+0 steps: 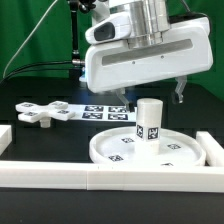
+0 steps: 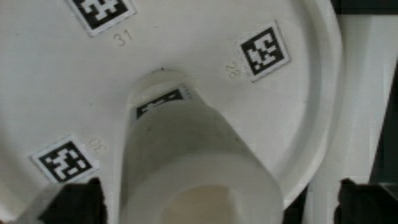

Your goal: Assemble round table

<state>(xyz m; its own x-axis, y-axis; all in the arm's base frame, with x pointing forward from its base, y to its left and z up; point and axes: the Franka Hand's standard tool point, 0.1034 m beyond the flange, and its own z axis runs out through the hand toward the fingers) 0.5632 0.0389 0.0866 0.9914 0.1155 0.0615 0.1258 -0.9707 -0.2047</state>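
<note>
- White plastic made up every furniture part in view; the large rimmed round disc (image 1: pixel 108 150) (image 2: pixel 71 90) lay flat on the black table (image 1: pixel 40 140), near the front border rail (image 1: pixel 100 176)
- Upright on the disc stood the short cylinder leg (image 1: pixel 150 120) (image 2: pixel 205 140); in the exterior view it sat about at the disc's middle, with a square tag (image 1: pixel 153 131) on its side
- Directly above the leg hung the gripper (image 1: pixel 150 97) (image 2: pixel 217 197) under the arm's bulky white housing; its jaws were spread wide, and it pinched nothing
- From the wrist view the two dark fingertips (image 2: pixel 71 196) showed on either side of the leg's near end; a gap remained on each side, wider on one than on the other
- Black-and-white tags (image 2: pixel 263 52) were scattered over the disc's face around the foot of the leg; another tag sat on the leg itself
- Well apart from the disc, toward the exterior view's left, lay the flat cross-shaped piece (image 1: pixel 40 114) on the table; just beside it was the marker board (image 1: pixel 98 108), partly hidden behind the gripper
</note>
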